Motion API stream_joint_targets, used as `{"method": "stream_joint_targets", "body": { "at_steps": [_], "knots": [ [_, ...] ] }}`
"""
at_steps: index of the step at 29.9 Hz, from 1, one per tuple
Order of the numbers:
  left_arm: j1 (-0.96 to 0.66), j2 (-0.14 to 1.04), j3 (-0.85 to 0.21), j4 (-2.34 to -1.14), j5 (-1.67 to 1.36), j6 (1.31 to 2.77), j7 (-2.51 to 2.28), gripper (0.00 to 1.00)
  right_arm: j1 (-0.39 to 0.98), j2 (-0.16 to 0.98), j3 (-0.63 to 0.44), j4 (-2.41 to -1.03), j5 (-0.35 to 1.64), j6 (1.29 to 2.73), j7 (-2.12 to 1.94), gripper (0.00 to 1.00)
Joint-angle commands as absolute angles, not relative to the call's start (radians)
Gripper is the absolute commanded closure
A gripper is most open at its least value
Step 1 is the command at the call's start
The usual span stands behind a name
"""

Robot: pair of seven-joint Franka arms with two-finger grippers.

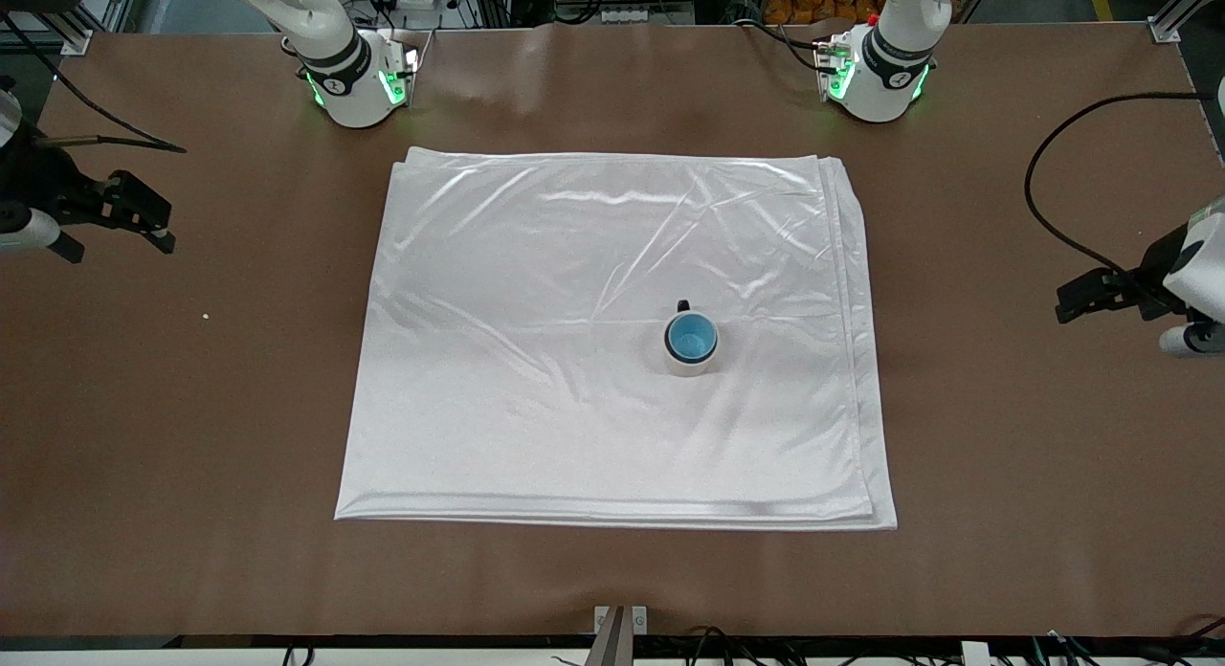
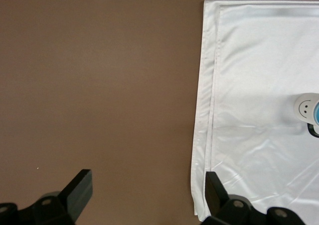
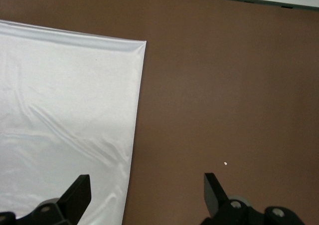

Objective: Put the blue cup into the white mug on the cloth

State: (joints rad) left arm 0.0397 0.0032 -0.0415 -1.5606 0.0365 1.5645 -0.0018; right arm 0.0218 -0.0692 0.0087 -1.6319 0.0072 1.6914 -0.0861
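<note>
- Blue cup already sits inside the white mug; only its bright blue inside shows, ringed by the mug's rim.
- Mug stands upright on the cloth, about 3 o'clock from the cloth's centre in the front view, toward the left arm's end. Black handle points to 12 o'clock, toward the robot bases.
- The left wrist view catches a sliver of the mug, with a small smiley of dots on its side.
- Left tool: released, fingers spread wide and empty, over bare table just off the cloth's edge. The left wrist view shows the same spread.
- Right tool: also released and empty, over the table at the right arm's end, well apart from the mug. Its spread is also plain in the right wrist view.
- My read: placement looks done and the step in hand is just clearing out and parking.
- To do it well I'd keep both tools high and off the cloth; it's slick and layered, so a dragged finger could tug it and tip the mug.
- No regrasp needed as far as I can judge; the cup looks seated level, though I can't see how deep it sits.
</note>
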Motion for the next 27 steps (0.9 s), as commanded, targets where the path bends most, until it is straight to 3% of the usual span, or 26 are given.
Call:
{"method": "stream_joint_targets", "body": {
  "at_steps": [1,27],
  "knots": [
    [0.028,-0.035,-0.026,-1.585,-0.009,1.552,0.021,0.0,0.031,-0.08,-0.003,-1.629,0.029,1.641,-0.098,0.0],
    [0.026,-0.057,-0.026,-1.586,-0.002,1.529,0.021,0.0,0.029,-0.075,-0.005,-1.64,0.048,1.628,-0.103,0.0]
  ]
}}
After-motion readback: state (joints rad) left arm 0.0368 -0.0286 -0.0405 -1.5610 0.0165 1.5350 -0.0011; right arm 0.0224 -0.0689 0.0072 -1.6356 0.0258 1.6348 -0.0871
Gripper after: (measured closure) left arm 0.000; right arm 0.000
